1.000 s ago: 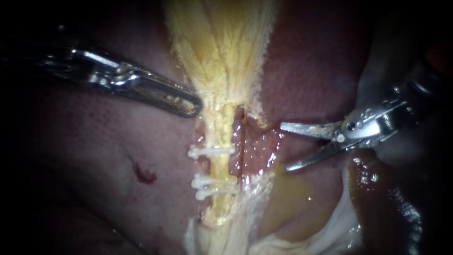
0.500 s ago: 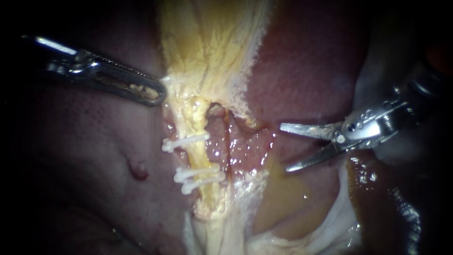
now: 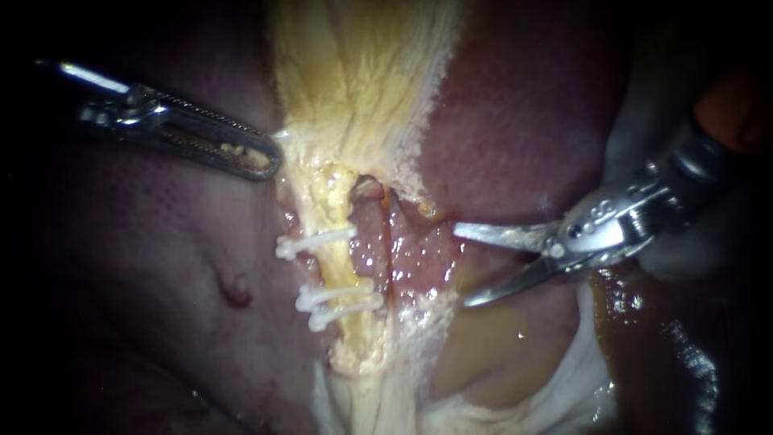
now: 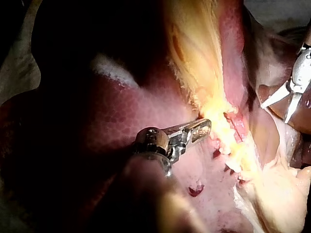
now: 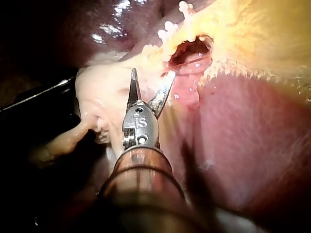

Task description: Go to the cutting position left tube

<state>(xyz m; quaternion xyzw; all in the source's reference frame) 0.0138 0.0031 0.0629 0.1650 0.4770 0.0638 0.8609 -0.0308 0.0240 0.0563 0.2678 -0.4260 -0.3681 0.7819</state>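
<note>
Three clips [image 3: 338,295] cross the left tube [image 3: 345,270], and the right instrument [image 3: 460,267], open wide beside them, may nick the red tissue [image 3: 411,250] between or a clip if it drifts, while the left instrument [image 3: 270,157] clamps yellow tissue [image 3: 354,97] above.
</note>
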